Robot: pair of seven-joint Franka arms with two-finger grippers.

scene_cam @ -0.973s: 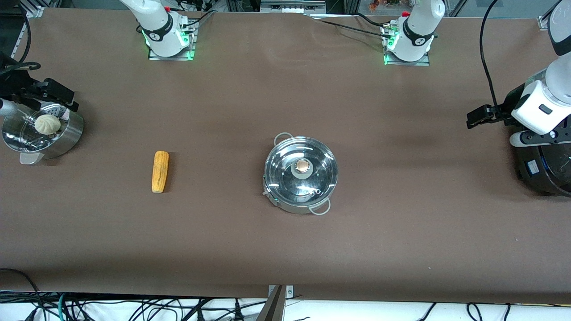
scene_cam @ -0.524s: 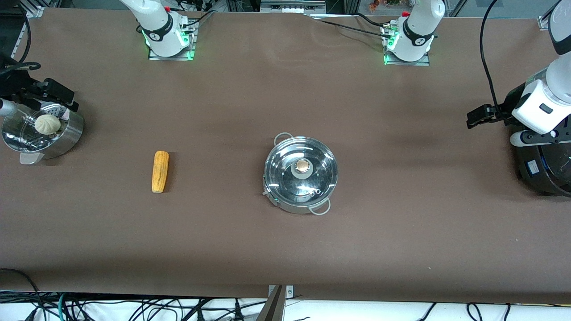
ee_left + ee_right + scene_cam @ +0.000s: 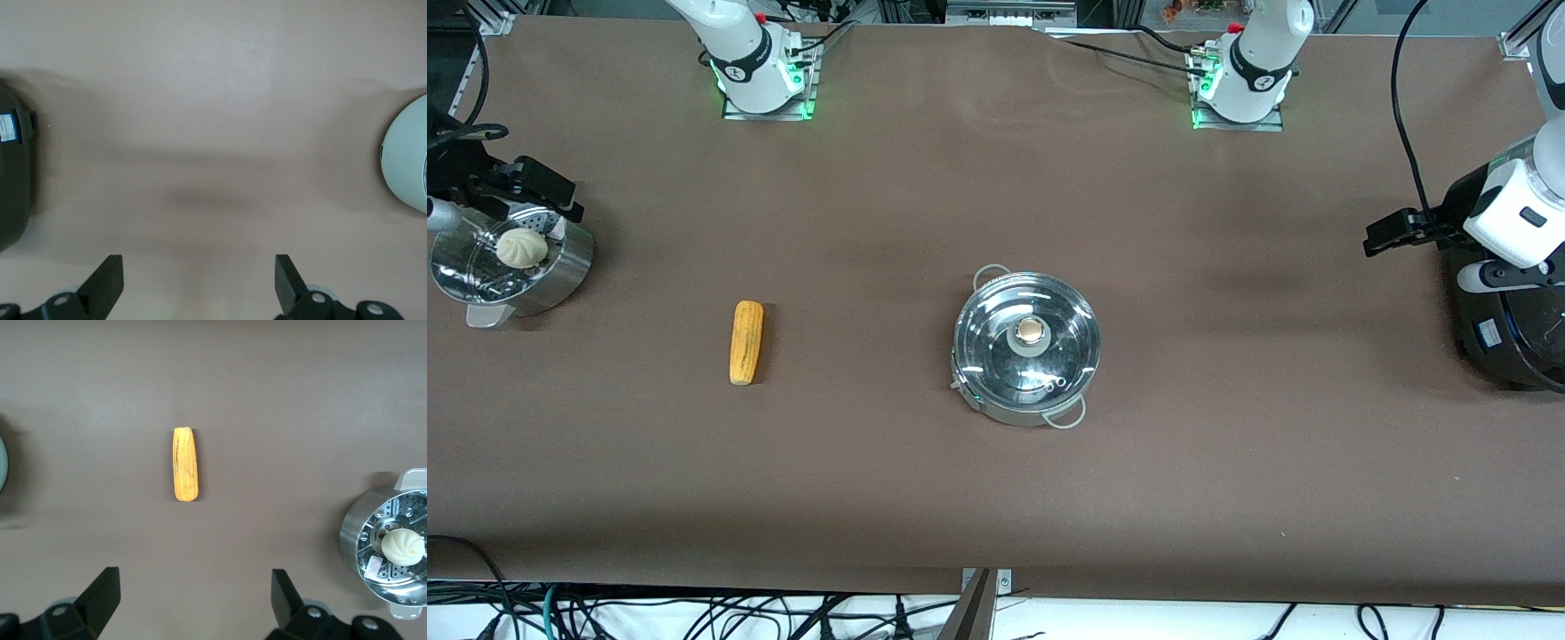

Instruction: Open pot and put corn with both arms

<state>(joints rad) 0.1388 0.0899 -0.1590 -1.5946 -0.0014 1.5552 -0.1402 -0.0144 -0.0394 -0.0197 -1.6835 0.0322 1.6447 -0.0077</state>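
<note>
Pot (image 3: 1025, 348) mid-table, lid (image 3: 1024, 340) on it, knob (image 3: 1031, 332) at lid centre; corn (image 3: 746, 341) lying flat toward the right arm's end, well apart from the pot; steamer (image 3: 560, 267) at that same end, bun (image 3: 521, 246) in it, slightly farther from the front camera than the corn; cooker (image 3: 1507, 329) at the left arm's end, well apart from the pot.
</note>
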